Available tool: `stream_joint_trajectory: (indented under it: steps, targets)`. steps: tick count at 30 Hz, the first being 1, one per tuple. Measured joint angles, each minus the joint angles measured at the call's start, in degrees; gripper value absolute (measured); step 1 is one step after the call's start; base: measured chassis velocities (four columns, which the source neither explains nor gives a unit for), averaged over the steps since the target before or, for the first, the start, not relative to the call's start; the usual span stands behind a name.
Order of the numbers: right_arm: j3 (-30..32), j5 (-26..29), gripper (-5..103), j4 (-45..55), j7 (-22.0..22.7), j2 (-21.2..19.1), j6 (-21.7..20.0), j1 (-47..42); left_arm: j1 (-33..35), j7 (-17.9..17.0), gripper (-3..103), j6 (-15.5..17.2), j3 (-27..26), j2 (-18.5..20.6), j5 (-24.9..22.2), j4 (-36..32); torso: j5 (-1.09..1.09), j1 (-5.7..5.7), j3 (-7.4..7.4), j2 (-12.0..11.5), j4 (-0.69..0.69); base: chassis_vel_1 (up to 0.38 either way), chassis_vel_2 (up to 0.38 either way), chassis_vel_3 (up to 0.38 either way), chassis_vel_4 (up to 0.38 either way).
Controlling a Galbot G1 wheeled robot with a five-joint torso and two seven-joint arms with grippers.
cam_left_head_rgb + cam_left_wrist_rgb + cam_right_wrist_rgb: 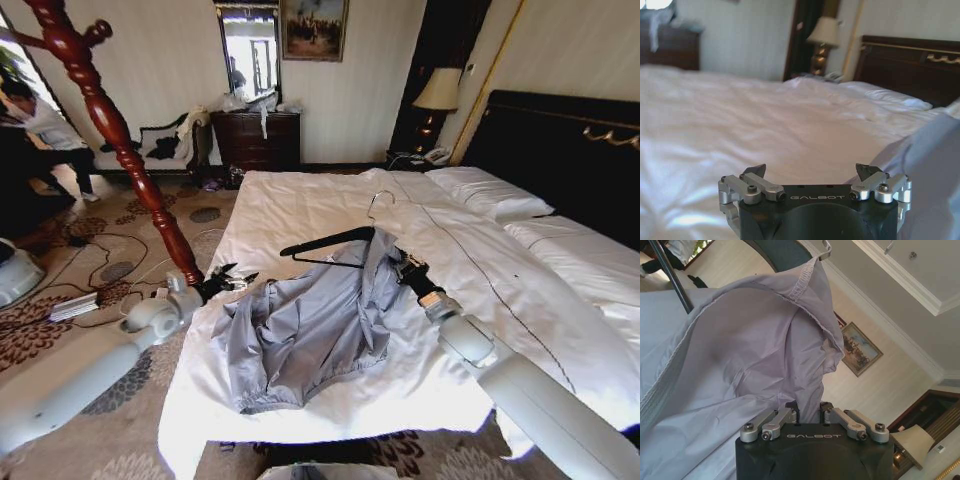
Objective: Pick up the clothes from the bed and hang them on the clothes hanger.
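The wide bed [330, 215] with its wrinkled white duvet and white pillows fills the middle of the room, its tall black headboard with gold trim [570, 140] on the robot's right. Beyond the far side of the bed stand a dark wooden dresser [258, 138] under a mirror, a framed painting [313, 28] on the pale striped wall, and a lamp with a cream shade [438, 92] near the headboard. The floor is patterned carpet, and a turned red-brown wooden coat stand [110, 125] rises at the left edge of the bed.

The light grey-blue thin-fabric jacket [305, 335] lies spread on the duvet near the bed's front edge. Its long axis runs diagonally, the gathered hem toward the robot and to the left, the collar end lifted up and away to the right. The thin black triangular hanger [325, 245] sits at that raised collar end, its wire hook pointing away toward the pillows.

The right tool [398, 262] is at the jacket's upper edge, its fingers [795, 412] pressed together and pinching the grey fabric, which drapes over the hanger bar in the right wrist view. The left tool [232, 280] hovers just beside the jacket's left sleeve edge, fingers [754, 172] spread apart with nothing between them.
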Motion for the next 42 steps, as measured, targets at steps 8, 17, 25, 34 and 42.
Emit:
stream_joint_trajectory:
  steps: [8,17,25,34,42]
  targets:
    - [-0.4,-0.1,18,0.0,0.1,0.0,0.0,-0.3,-7.6,-11.4,102,8.6,3.5,-6.7,-6.4,4.7,0.02,0.01,0.00,0.0,0.00,0.000,0.000,0.000,0.000]
    - [-0.1,0.1,18,0.0,0.2,-1.0,0.1,-0.6,-9.4,-16.2,84,13.1,4.9,-10.1,-7.3,7.3,0.00,0.00,0.00,0.0,0.00,0.000,0.000,0.000,0.000]
    - [-0.4,0.9,18,0.0,0.4,-1.8,0.0,0.3,-9.3,-19.5,75,17.5,6.0,-10.8,-6.7,7.3,0.01,0.00,0.00,0.0,0.02,0.000,0.000,0.000,0.000]
    - [-0.6,2.2,18,0.5,1.0,-2.8,-0.5,0.2,-8.7,-19.1,58,18.6,7.0,-12.0,-5.8,8.1,0.01,0.00,-0.01,0.0,0.00,0.000,0.000,0.000,0.000]
    - [-0.5,2.2,18,0.6,1.1,-2.9,-0.5,0.0,-8.2,-17.9,30,18.3,7.5,-12.5,-4.8,8.2,0.01,0.00,-0.01,0.0,0.01,0.000,0.000,0.000,0.000]
